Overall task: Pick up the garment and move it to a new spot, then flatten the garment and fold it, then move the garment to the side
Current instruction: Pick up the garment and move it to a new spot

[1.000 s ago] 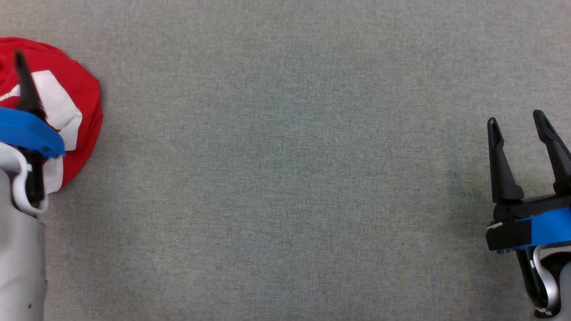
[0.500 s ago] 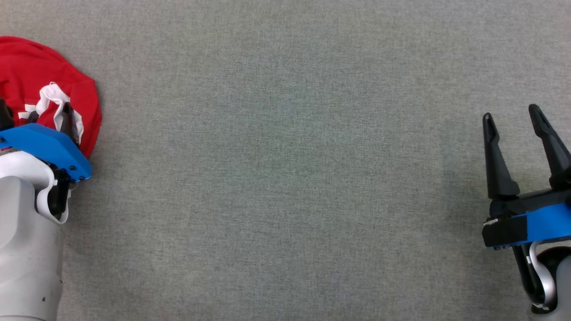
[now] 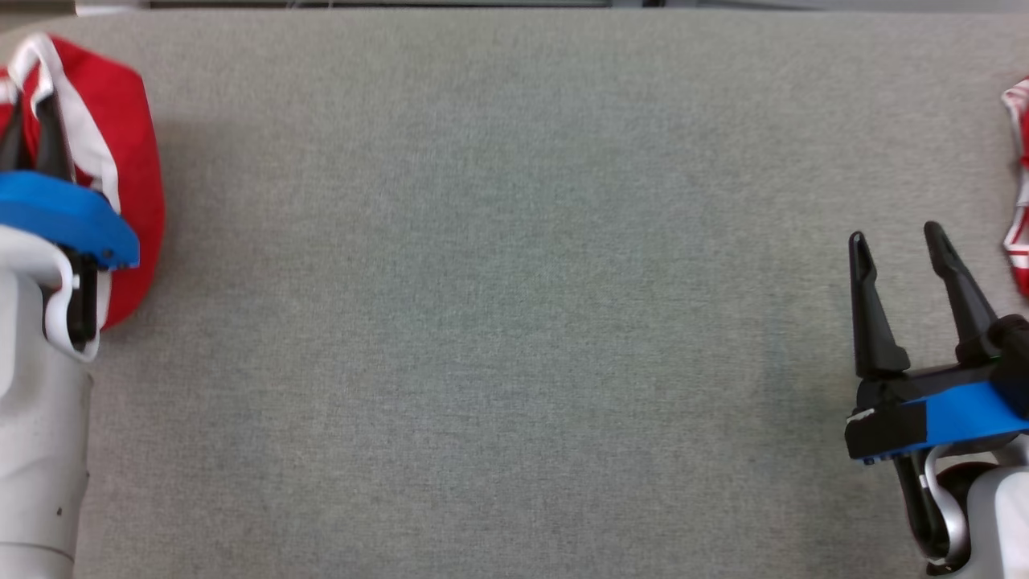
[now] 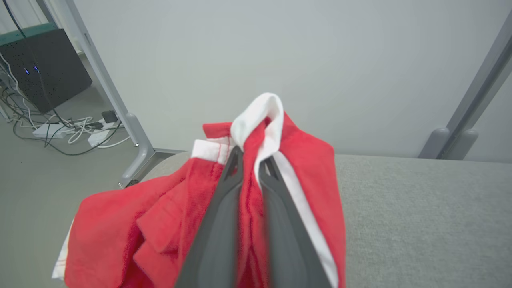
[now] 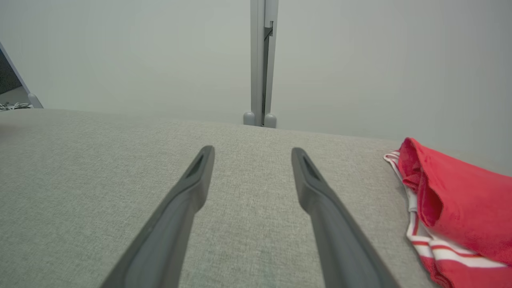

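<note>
A: Fabric is bunching inside the left tool (image 4: 250, 160) now; a second ago its fingers were hanging spread over the red garment (image 4: 160, 224).

B: So it's pinching the collar, likely beginning the lift at the table's (image 3: 514, 281) left edge, while the right tool (image 3: 895, 235) is waiting, spread.

A black box (image 4: 44, 68) and tangled cables (image 4: 80, 129) sit beside a grey frame post (image 4: 140, 144).

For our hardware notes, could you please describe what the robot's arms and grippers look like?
Both the left gripper and right gripper have two long, tapering black fingers on a bright blue housing, above pale grey forearms.
</note>
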Controlling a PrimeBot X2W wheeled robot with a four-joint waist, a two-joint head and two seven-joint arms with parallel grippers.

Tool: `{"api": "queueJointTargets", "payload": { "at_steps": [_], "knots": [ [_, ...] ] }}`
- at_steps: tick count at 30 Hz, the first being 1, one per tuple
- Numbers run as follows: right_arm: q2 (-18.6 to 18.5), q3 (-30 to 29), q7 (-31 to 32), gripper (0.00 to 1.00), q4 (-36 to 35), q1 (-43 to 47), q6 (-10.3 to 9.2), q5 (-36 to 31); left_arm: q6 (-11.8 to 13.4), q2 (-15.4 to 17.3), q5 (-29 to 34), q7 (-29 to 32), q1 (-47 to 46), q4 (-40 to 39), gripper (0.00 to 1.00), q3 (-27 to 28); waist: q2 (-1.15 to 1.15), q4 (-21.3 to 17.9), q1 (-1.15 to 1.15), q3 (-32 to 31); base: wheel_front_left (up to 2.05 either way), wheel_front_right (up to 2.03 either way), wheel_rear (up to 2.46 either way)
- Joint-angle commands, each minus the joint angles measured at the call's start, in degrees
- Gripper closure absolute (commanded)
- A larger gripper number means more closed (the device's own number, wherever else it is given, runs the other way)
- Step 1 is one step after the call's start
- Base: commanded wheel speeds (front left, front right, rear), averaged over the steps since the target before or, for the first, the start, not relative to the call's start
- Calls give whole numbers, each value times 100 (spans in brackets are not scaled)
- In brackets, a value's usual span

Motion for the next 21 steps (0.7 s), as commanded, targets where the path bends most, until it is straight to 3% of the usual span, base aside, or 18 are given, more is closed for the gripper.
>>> {"api": "queueJointTargets", "payload": {
  "at_steps": [1, 9, 21],
  "knots": [
    [49, 7, -71, 0, 76, 69, 1, 23, -23, 31, 62, -102, -150, -157, 100, -67, 0, -139, 0, -200, 0, 0, 0],
    [204, 8, -301, 0, 479, 226, 1, 127, 16, -103, 238, -99, -332, -1441, 100, -374, 0, -430, 0, -717, 0, 0, 0],
    [307, 9, -619, 0, 856, 227, 1, 309, 73, -531, 352, 772, -380, -3677, 100, -1014, 0, -1223, 0, -863, 0, 0, 0]
  ]
}}
